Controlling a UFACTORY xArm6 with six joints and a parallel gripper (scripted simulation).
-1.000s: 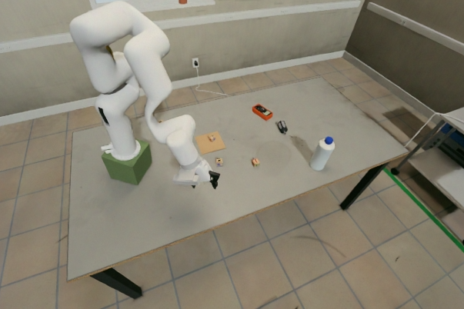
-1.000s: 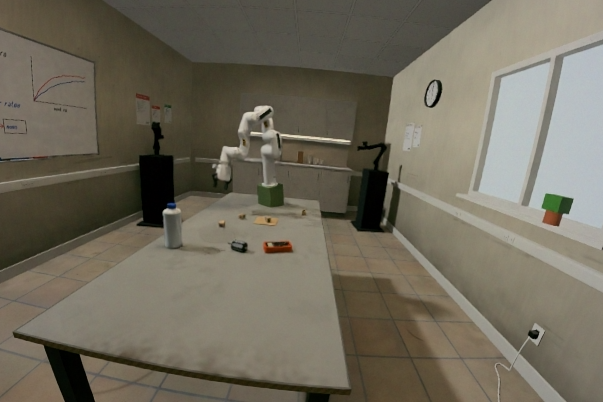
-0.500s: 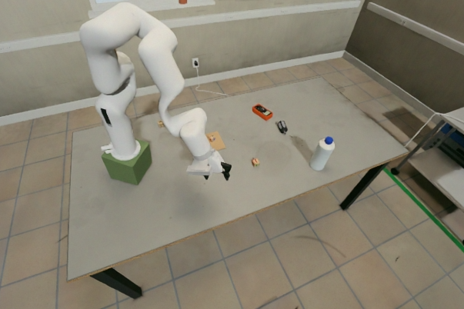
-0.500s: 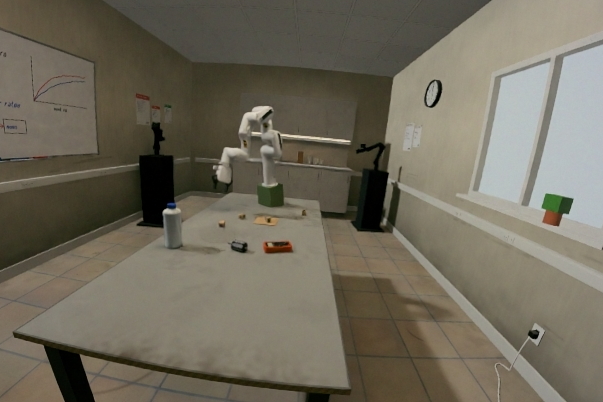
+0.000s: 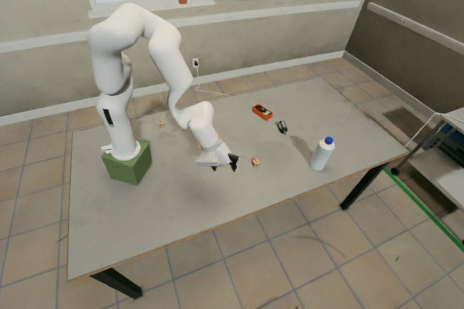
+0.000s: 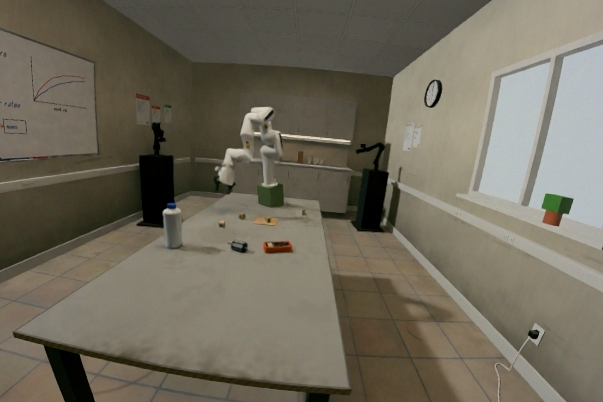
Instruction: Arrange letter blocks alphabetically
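Observation:
My gripper [image 5: 225, 164] is open and empty. It hangs above the table in front of the green base, and also shows in the exterior view [image 6: 224, 186]. A small block with red marks [image 5: 255, 161] lies on the table just right of the fingers. Another block [image 5: 161, 123] lies far back near the base. The tan mat [image 6: 264, 222] carries one block [image 6: 268, 219]; in the top view the arm hides most of the mat. The exterior view shows two more blocks [image 6: 241, 216] [image 6: 222, 223] off the mat and the far one [image 6: 303, 212]. The letters are too small to read.
An orange meter [image 5: 262, 111] and a small black object [image 5: 282, 127] lie behind the blocks. A white bottle with a blue cap [image 5: 322, 154] stands at the right, near the front edge. The arm stands on a green base [image 5: 128, 165].

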